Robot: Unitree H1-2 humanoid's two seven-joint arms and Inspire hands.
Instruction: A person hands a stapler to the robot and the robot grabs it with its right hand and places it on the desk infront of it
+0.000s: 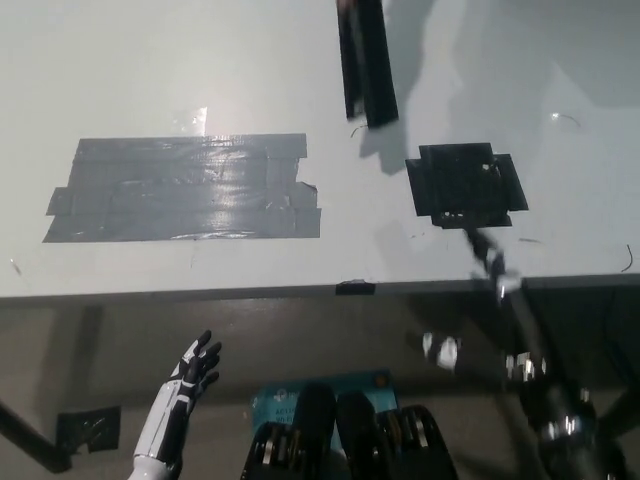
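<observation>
Pale desk (300, 60) is carrying 1 grey tape patch (185, 188) and 1 black patch (467, 185), with the black stapler (367, 65) showing at its far edge. White left hand (192, 372) is hanging below the desk edge, fingers spread and empty. Blurred black right hand (487, 255) is reaching over the near edge; its fingers cannot be made out.

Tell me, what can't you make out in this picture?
- Long black bar-shaped object, head view: cut off by the top edge, so what it is and who holds it stay unseen.
- Black right robot hand, head view: motion blur hides whether it is open or shut.
- White left robot hand: clear, open, low left.
</observation>
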